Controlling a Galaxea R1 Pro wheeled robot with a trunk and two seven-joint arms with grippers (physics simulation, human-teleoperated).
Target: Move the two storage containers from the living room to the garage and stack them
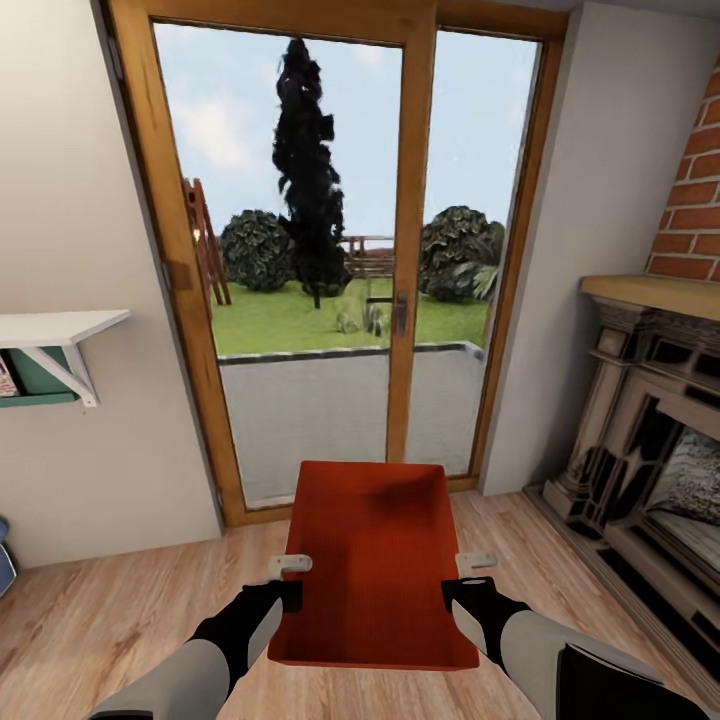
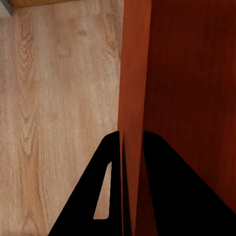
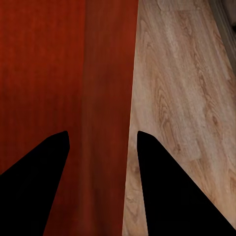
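The bin (image 1: 372,565) is hanging above the plank floor (image 1: 120,610), just before the glass doors (image 1: 330,260), its long axis pointing at them. The left hand (image 2: 132,147) is pinching the bin's left wall; the right hand (image 3: 103,142), straddling the right wall, is standing wider, contact unclear. Both hands are equally near. This is judged to be the carrying step.
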